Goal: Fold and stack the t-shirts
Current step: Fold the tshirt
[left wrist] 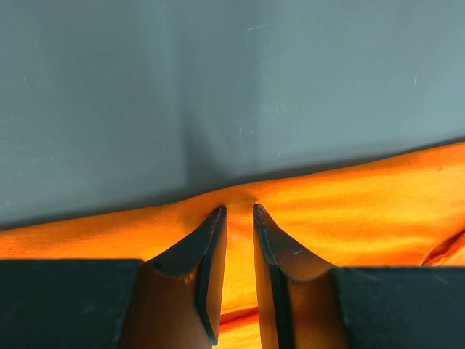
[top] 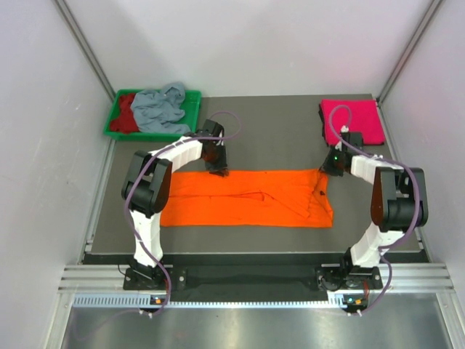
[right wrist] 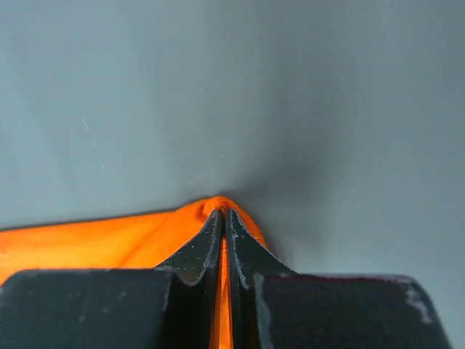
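Note:
A bright orange t-shirt (top: 247,198) lies folded into a long strip across the dark mat. My left gripper (top: 216,171) stands at its far edge, left of the middle; in the left wrist view (left wrist: 240,209) the jaws are a narrow gap apart over the puckered orange edge (left wrist: 349,211). My right gripper (top: 322,173) is at the far right corner, and in the right wrist view (right wrist: 222,212) it is shut on that orange corner (right wrist: 109,243). A folded magenta pink shirt (top: 353,120) lies at the back right. A grey-blue shirt (top: 160,109) and a dark red shirt (top: 126,115) lie crumpled in the tray.
The green plastic tray (top: 193,102) sits at the mat's back left corner. White walls close in the left, right and back sides. The metal rail with the arm bases (top: 254,280) runs along the near edge.

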`<state>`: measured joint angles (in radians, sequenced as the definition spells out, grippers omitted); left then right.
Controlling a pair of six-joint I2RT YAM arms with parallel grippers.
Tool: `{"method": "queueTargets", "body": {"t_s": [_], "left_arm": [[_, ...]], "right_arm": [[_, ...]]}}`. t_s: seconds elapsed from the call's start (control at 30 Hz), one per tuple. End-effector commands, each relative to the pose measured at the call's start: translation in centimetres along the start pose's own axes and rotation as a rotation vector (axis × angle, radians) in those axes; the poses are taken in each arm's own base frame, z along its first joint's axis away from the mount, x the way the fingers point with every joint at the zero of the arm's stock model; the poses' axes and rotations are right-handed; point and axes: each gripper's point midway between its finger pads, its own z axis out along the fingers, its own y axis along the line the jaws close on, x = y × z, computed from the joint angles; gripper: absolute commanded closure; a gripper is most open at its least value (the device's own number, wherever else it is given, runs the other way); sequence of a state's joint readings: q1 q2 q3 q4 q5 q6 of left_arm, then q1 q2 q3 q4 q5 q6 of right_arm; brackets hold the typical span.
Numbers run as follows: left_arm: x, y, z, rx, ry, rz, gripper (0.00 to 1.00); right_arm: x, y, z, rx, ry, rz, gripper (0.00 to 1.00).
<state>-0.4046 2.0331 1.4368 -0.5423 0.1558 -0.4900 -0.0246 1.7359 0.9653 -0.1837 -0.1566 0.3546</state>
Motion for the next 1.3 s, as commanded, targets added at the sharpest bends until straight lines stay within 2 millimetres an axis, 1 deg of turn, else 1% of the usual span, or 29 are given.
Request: {"method": "queueTargets", "body": {"t_s": [0.0, 0.03, 0.1, 0.13, 0.2, 0.33, 0.47, 0.5, 0.57, 0.6, 0.67, 0.7, 0.73, 0.77, 0.8, 0.83, 0.87, 0.9, 0.93, 0.97, 1.0, 1.03, 1.07, 1.1, 1.13, 1.17, 1.2, 1.23, 1.27], "left_arm": [[2.1, 5.2, 2.7, -0.196, 0.050, 0.000, 0.73], [1.8, 6.4, 2.7, -0.259, 0.029, 0.004, 0.73], [2.0, 7.1, 2.9, -0.292, 0.029, 0.004, 0.73], [1.9, 7.3, 2.9, -0.304, 0.026, 0.003, 0.73], [1.9, 7.5, 2.9, -0.314, 0.024, 0.001, 0.73], [1.6, 8.0, 2.7, -0.349, 0.016, -0.006, 0.73], [0.9, 8.5, 2.3, -0.362, 0.008, -0.024, 0.73], [0.4, 8.0, 2.1, -0.341, 0.002, -0.028, 0.73], [-0.2, 7.0, 1.5, -0.298, -0.007, -0.022, 0.73], [-1.0, 6.1, 0.7, -0.268, -0.029, -0.020, 0.72], [-1.7, 4.8, -0.4, -0.217, -0.037, -0.014, 0.71], [-2.8, 3.8, -1.5, -0.191, -0.066, -0.001, 0.71], [-3.2, 3.4, -2.1, -0.181, -0.073, 0.003, 0.70], [-3.9, 3.0, -3.3, -0.182, -0.086, 0.005, 0.70], [-4.3, 3.0, -4.0, -0.188, -0.097, 0.015, 0.70], [-4.7, 3.2, -4.5, -0.202, -0.112, 0.014, 0.70], [-5.0, 3.4, -5.4, -0.205, -0.131, 0.014, 0.69], [-5.1, 3.6, -5.7, -0.211, -0.140, 0.008, 0.70], [-5.4, 4.5, -6.1, -0.220, -0.151, -0.011, 0.70], [-5.2, 5.4, -6.4, -0.235, -0.155, -0.021, 0.70], [-5.6, 7.1, -6.9, -0.254, -0.161, -0.060, 0.70], [-5.6, 8.2, -7.1, -0.267, -0.161, -0.080, 0.71], [-5.2, 9.4, -7.5, -0.278, -0.154, -0.105, 0.71], [-5.7, 11.6, -8.0, -0.297, -0.170, -0.154, 0.72], [-5.7, 12.7, -8.4, -0.310, -0.179, -0.180, 0.72], [-5.3, 14.0, -8.9, -0.328, -0.189, -0.202, 0.72], [-5.8, 16.0, -9.5, -0.344, -0.215, -0.238, 0.72], [-5.9, 16.9, -9.9, -0.351, -0.228, -0.254, 0.72], [-5.4, 17.8, -10.1, -0.361, -0.229, -0.269, 0.72]], "right_arm": [[-1.9, -2.4, -0.3, 0.013, -0.138, 0.139, 1.00], [-2.1, -2.4, -0.5, -0.039, -0.170, 0.163, 1.00], [-2.3, -2.3, -0.7, -0.062, -0.197, 0.184, 0.99], [-2.5, -2.1, -0.9, -0.072, -0.217, 0.179, 0.97], [-2.7, -2.0, -0.7, -0.086, -0.221, 0.178, 0.96], [-2.4, -1.7, -0.2, -0.144, -0.194, 0.189, 0.99], [-2.6, -1.7, -0.1, -0.154, -0.185, 0.180, 0.99], [-2.3, -1.9, 0.1, -0.144, -0.170, 0.175, 0.99], [-2.6, -1.8, 0.0, -0.145, -0.168, 0.164, 0.96], [-2.5, -1.7, -0.2, -0.144, -0.163, 0.159, 0.95], [-2.8, -1.4, -0.6, -0.149, -0.162, 0.152, 0.90], [-2.8, -1.4, -1.1, -0.138, -0.156, 0.154, 0.88], [-3.4, -1.1, -1.4, -0.136, -0.163, 0.152, 0.85], [-3.3, -1.0, -1.9, -0.128, -0.151, 0.155, 0.82], [-3.3, -1.0, -2.2, -0.117, -0.141, 0.158, 0.78], [-4.0, -0.6, -2.7, -0.118, -0.149, 0.155, 0.73], [-3.8, -0.6, -3.3, -0.105, -0.132, 0.160, 0.71], [-4.1, -0.8, -3.7, -0.084, -0.138, 0.165, 0.70], [-4.6, -0.6, -4.2, -0.078, -0.146, 0.170, 0.68], [-4.5, -0.7, -4.9, -0.062, -0.136, 0.185, 0.66], [-5.0, -0.6, -5.3, -0.054, -0.145, 0.190, 0.65], [-5.0, -0.6, -5.7, -0.052, -0.143, 0.193, 0.64], [-5.0, -0.3, -6.4, -0.055, -0.145, 0.195, 0.63], [-5.1, 0.1, -6.8, -0.066, -0.147, 0.192, 0.63], [-5.1, 0.3, -7.2, -0.075, -0.155, 0.189, 0.63], [-5.5, 0.8, -8.0, -0.090, -0.177, 0.186, 0.62], [-5.1, 1.0, -8.1, -0.100, -0.172, 0.183, 0.62], [-5.1, 1.2, -8.3, -0.109, -0.175, 0.181, 0.62], [-5.1, 1.5, -8.5, -0.120, -0.179, 0.178, 0.62]]}}
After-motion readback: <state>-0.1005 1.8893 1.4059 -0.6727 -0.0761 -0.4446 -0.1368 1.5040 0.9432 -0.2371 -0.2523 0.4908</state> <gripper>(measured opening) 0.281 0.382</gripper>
